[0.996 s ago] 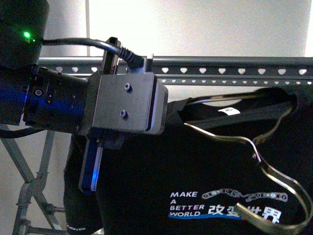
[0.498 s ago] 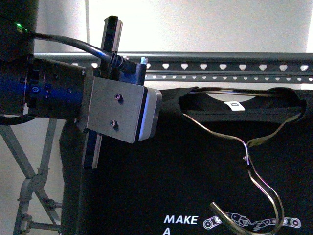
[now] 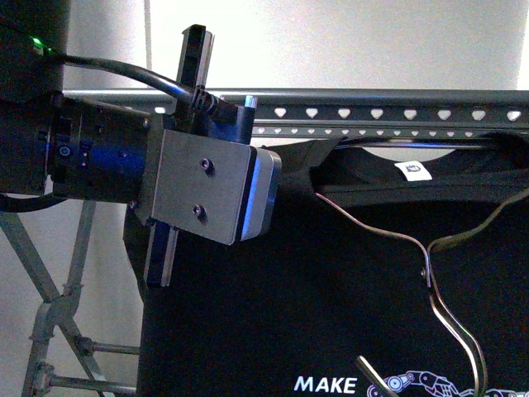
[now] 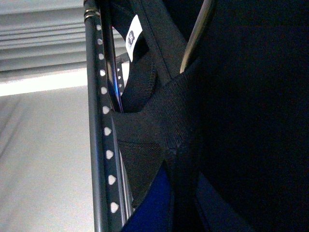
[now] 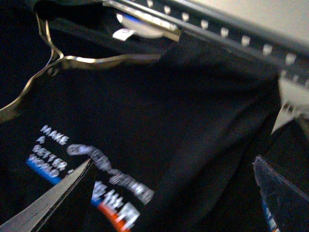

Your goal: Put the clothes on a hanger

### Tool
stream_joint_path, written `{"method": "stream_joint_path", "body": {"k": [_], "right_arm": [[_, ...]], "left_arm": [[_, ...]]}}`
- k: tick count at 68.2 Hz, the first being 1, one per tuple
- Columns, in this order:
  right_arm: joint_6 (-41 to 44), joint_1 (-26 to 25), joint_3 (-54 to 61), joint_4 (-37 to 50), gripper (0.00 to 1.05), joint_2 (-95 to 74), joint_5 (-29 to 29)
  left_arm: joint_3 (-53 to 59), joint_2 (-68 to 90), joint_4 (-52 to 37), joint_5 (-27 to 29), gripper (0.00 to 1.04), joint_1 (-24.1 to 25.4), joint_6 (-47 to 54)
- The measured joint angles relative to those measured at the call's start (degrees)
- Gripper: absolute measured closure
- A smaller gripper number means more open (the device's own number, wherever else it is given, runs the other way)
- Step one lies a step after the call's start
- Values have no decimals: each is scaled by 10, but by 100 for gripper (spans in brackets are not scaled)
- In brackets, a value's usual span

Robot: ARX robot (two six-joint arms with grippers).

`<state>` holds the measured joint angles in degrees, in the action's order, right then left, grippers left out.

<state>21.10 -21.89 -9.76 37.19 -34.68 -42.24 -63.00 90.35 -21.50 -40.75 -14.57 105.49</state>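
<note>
Your T-shirt [image 3: 331, 314] has slid along the hanger [image 3: 397, 112], collar just under its rail; left gripper [image 4: 181, 193] pinches the shoulder, right gripper [image 5: 173, 162] gapes empty; you're mid-lift, so next keep holding the shoulder on the hanger, below the rail.

black t-shirt [image 3: 331, 314] hangs against the grey rack [image 3: 463, 101], touching its rail.

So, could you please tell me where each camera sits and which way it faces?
Front: on the body, facing the dark-grey metal rail with heart-shaped holes and black printed T-shirt; the left arm fills the left.
Left wrist: on that wrist, sighting along the rail at the T-shirt's shoulder; blue pincer fingers show.
Right wrist: on that wrist, facing the T-shirt's chest; both pincer fingers show.
All share rail and T-shirt.
</note>
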Motion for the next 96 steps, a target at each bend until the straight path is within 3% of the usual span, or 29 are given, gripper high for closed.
{"method": "stream_joint_path", "body": {"k": [9,19,31,40,52,96], "right_arm": [[123,9,-69,75,7,-116,-10],[344,36,-142,151,7,-250,-28],[567,60,-191,154,7,-348,-32],[661,73,-226,125,7,-396,-24],[721,85,-279,109,7,-450,-12],[750,113,-403,48,7,-536,48]], "left_arm": [[0,0,0,1,100,3,1],[0,0,0,1,100,1,1],[0,0,0,2,100,2,1],[0,0,0,2,100,2,1],[0,0,0,2,100,2,1],[0,0,0,3,100,2,1]]}}
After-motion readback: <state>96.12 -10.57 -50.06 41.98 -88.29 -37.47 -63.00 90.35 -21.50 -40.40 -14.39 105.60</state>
